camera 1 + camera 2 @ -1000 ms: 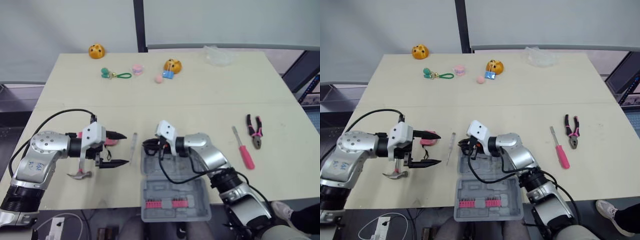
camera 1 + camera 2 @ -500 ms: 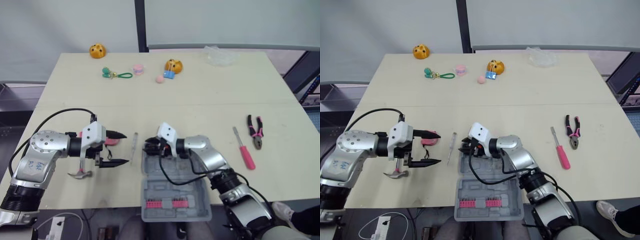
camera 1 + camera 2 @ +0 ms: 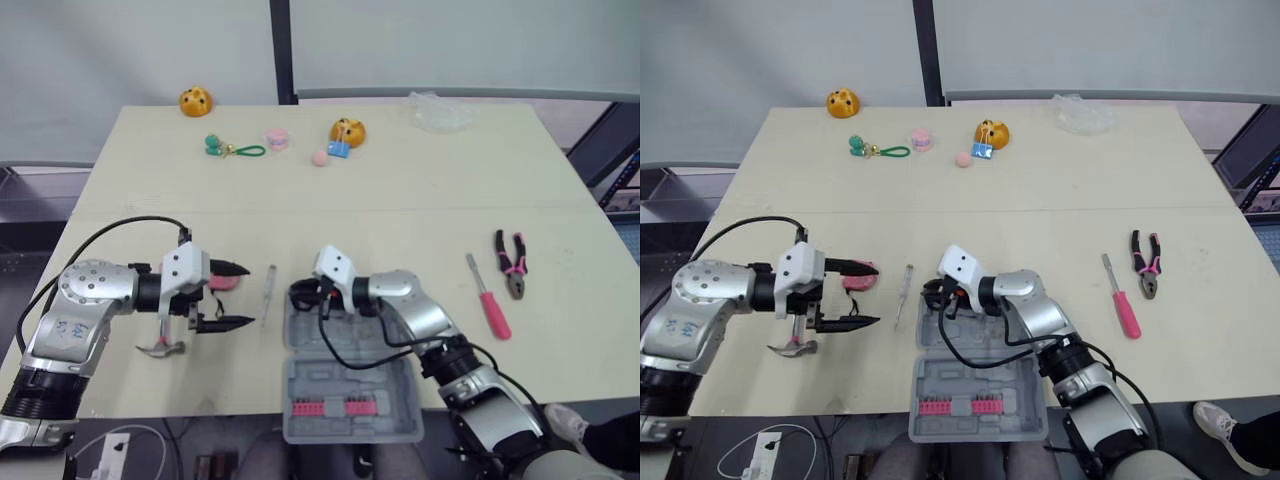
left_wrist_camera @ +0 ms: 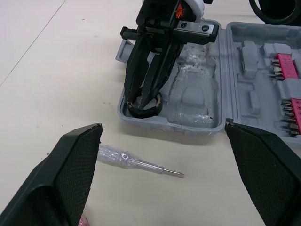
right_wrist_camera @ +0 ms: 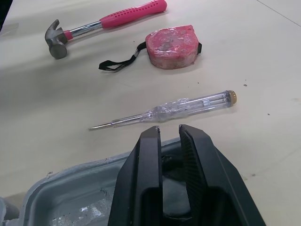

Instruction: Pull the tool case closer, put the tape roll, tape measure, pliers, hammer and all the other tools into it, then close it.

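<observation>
The grey tool case (image 3: 372,378) lies open at the table's near edge. My right gripper (image 3: 298,293) reaches into its far left corner, shut on the wall of the black tape roll (image 4: 141,109), which rests in the case tray. My left gripper (image 3: 250,294) hovers open over the table left of the case. The pink tape measure (image 3: 222,283) lies just behind it and the pink-handled hammer (image 3: 163,335) under its wrist. A clear test screwdriver (image 3: 268,295) lies between the left gripper and the case. The pliers (image 3: 511,262) and a pink screwdriver (image 3: 487,298) lie at the right.
Pink bits (image 3: 325,405) sit in the near half of the case. At the far side of the table are two orange toys (image 3: 194,100) (image 3: 345,131), a green keychain (image 3: 225,149), small pink items (image 3: 276,137) and a clear plastic bag (image 3: 435,108).
</observation>
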